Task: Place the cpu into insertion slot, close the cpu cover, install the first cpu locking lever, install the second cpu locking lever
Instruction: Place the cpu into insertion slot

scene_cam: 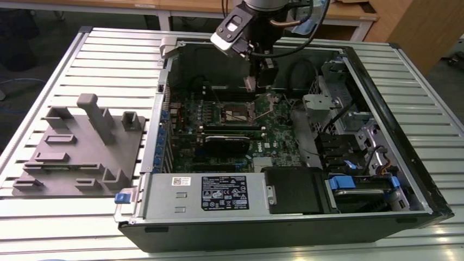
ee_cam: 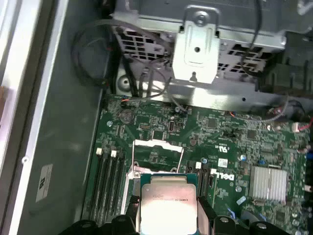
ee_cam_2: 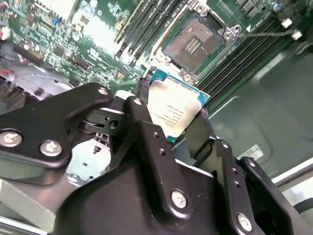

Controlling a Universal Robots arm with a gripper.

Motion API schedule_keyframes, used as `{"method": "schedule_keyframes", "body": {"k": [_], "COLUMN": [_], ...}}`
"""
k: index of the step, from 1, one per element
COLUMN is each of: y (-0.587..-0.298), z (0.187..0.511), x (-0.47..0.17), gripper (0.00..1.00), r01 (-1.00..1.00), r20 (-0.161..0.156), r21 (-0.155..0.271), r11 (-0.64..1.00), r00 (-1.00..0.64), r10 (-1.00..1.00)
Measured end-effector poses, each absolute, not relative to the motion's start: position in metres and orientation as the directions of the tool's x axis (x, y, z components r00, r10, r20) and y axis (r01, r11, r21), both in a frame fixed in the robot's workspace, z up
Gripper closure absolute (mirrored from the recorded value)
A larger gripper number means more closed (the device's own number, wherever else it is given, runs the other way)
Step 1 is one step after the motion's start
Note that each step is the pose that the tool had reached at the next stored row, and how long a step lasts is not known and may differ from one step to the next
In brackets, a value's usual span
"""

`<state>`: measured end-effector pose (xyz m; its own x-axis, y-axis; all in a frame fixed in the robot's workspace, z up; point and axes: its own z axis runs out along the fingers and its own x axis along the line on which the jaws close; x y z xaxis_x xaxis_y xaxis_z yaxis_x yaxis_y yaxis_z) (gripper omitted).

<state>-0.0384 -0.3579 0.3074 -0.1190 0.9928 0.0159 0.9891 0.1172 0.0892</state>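
Second wrist view: my gripper [ee_cam_2: 172, 104] clamps the cpu [ee_cam_2: 177, 116] near the insertion slot [ee_cam_2: 193, 41], memory slots [ee_cam_2: 146, 24] flanking; exterior view adds the computer case [scene_cam: 275, 234] walls.

My arm [scene_cam: 264, 16] points steeply down, wrist directly above the gripper [scene_cam: 252, 82]. In the second wrist view I see its two black fingers [ee_cam_2: 144, 125] clamped against opposite edges of the cpu [ee_cam_2: 176, 110].

The cpu [ee_cam_2: 175, 111] has a silvery top edged in teal. The hand [ee_cam_2: 172, 102] is black, the motherboard [ee_cam: 230, 127] green, the counter [scene_cam: 108, 51] pale grey with ribbed stripes.
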Motion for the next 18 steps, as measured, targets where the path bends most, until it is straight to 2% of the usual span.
{"method": "schedule_keyframes", "body": {"k": [9,18], "y": [-0.3579,-0.3578], "z": [0.3073,0.3070], "x": [-0.0383,-0.0383], "gripper": [0.46,0.46], "r01": [0.984,0.992], "r20": [0.016,0.016], "r21": [0.089,0.089], "r11": [0.153,0.090], "r00": [-0.155,-0.092], "r10": [0.988,0.996]}}
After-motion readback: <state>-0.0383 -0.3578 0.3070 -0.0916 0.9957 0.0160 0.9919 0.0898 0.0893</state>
